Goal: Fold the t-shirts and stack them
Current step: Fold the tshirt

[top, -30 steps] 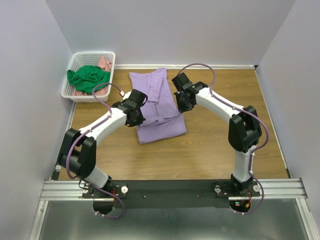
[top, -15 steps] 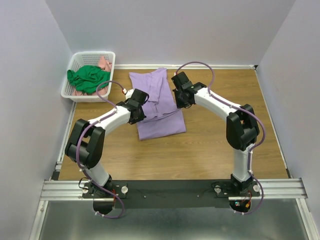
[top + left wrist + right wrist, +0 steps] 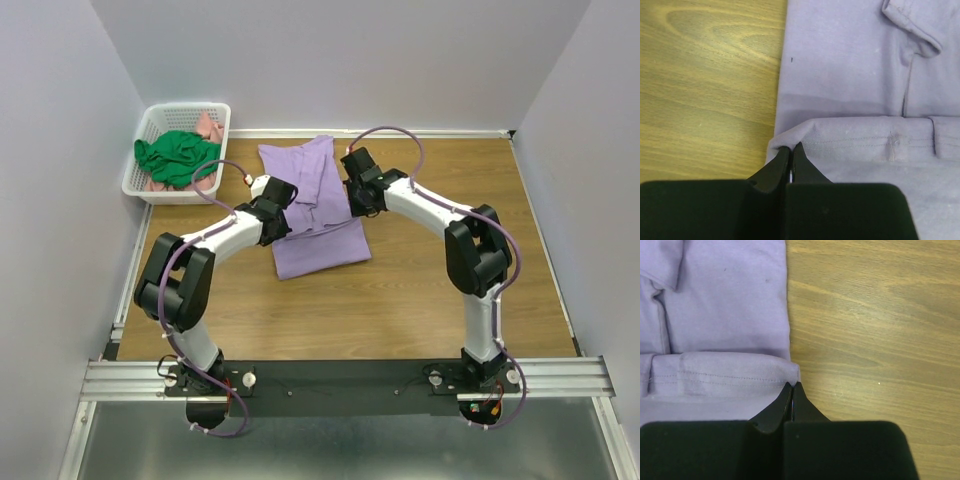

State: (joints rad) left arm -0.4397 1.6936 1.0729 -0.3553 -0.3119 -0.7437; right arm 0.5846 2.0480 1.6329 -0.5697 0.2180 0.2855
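A brown wood-grain tabletop (image 3: 420, 300) is enclosed by plain pale grey-lilac walls (image 3: 340, 60) at nine, twelve and three o'clock. A white plastic lattice basket (image 3: 170, 118) sits at ten o'clock. A silver aluminium rail (image 3: 560, 378) spans six o'clock. The light is soft and even.

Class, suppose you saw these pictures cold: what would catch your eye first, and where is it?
The lavender t-shirt lies mid-table, its bottom hem doubled back; the left gripper and right gripper each pinch one hem corner, shut. At the far-left corner, a white basket holds a crumpled green t-shirt and a pink t-shirt.
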